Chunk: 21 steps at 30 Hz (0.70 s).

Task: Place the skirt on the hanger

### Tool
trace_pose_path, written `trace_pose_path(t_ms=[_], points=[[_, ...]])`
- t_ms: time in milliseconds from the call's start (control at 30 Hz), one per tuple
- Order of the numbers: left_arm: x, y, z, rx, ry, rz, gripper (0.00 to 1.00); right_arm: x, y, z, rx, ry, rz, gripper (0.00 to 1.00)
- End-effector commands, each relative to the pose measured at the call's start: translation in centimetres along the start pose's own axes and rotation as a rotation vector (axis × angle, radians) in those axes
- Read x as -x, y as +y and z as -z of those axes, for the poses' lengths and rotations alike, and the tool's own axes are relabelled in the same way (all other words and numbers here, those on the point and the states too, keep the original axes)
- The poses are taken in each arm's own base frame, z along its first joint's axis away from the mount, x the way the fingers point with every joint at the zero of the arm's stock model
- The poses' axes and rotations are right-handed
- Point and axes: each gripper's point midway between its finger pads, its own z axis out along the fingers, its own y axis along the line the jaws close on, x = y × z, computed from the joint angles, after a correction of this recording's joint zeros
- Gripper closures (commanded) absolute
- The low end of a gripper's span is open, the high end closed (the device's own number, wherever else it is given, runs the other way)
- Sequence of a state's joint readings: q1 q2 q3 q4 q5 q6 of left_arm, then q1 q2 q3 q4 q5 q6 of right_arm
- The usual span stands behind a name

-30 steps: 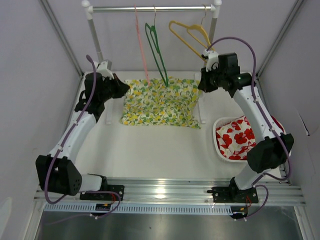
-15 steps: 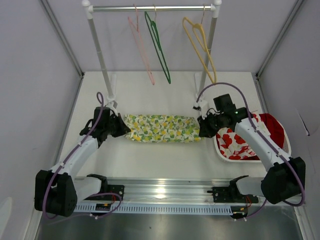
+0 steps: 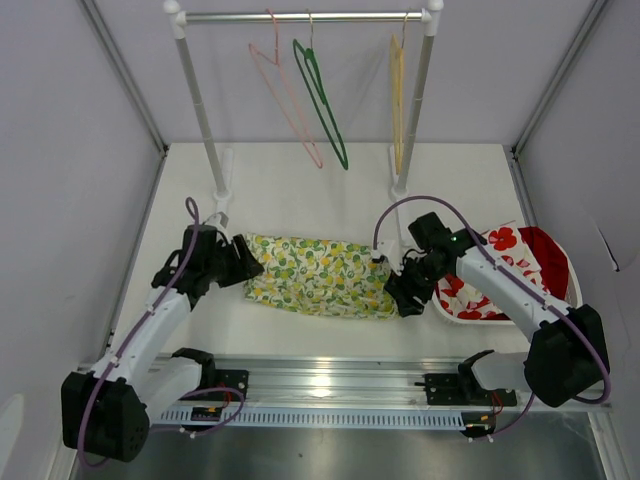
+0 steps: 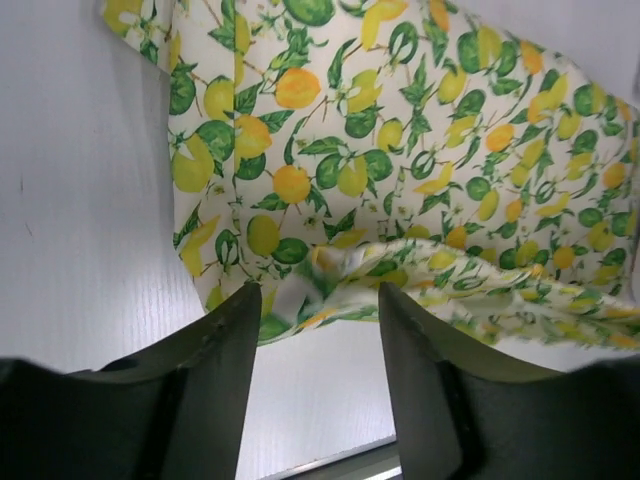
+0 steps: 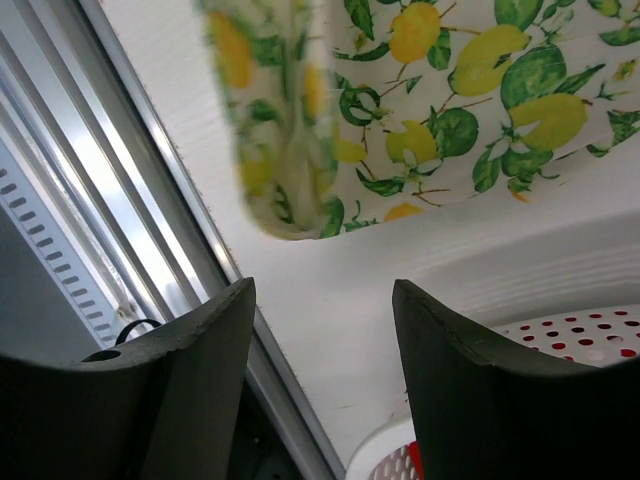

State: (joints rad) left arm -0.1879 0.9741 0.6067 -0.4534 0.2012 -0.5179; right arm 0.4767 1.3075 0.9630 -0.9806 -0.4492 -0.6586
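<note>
Seemingly ungripped, the skirt (image 3: 320, 275) lies between left pincer (image 3: 249, 268) and right pincer (image 3: 399, 298).

Skirt (image 3: 320, 275) is lying on the table (image 3: 300, 190) between my left gripper (image 3: 254, 268) and right gripper (image 3: 393, 300), hanger rack (image 3: 300, 16) standing behind, basket (image 3: 475, 317) sitting to its right.
</note>
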Motion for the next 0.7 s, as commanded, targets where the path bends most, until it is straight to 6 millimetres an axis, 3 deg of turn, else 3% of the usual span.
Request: trace_pose_path(t_ms=[0, 33, 100, 200, 367, 467, 533, 667], points=[[3.2, -2.8, 2.5, -0.071, -0.087, -0.056, 0.38, -0.1, -0.7, 0.6, -0.03, 0.005, 0.027, 0.36], [4.5, -3.9, 3.3, -0.099, -0.114, -0.076, 0.37, 0.1, -0.8, 0.9, -0.034, -0.001, 0.028, 0.36], [4.7, -4.3, 3.9, -0.106, -0.101, -0.099, 0.36, 0.4, -0.7, 1.2, -0.031, -0.009, 0.029, 0.35], [6.5, -5.5, 5.2, -0.125, -0.15, -0.118, 0.35, 0.9, -0.8, 1.7, -0.04, -0.031, 0.025, 0.35], [10.7, -9.9, 7.7, -0.242, -0.241, -0.182, 0.32, 2.6, -0.7, 4.2, -0.062, -0.097, 0.032, 0.35], [14.7, -12.5, 10.1, -0.263, -0.357, -0.197, 0.26, 3.6, -0.7, 5.6, -0.087, -0.139, 0.027, 0.34], [18.3, -15.2, 12.2, -0.309, -0.47, -0.2, 0.25, 4.5, -0.9, 6.8, -0.108, -0.18, 0.028, 0.33], [23.9, -18.4, 14.0, -0.295, -0.656, -0.133, 0.24, 5.8, -1.6, 8.3, -0.139, -0.235, -0.01, 0.34]])
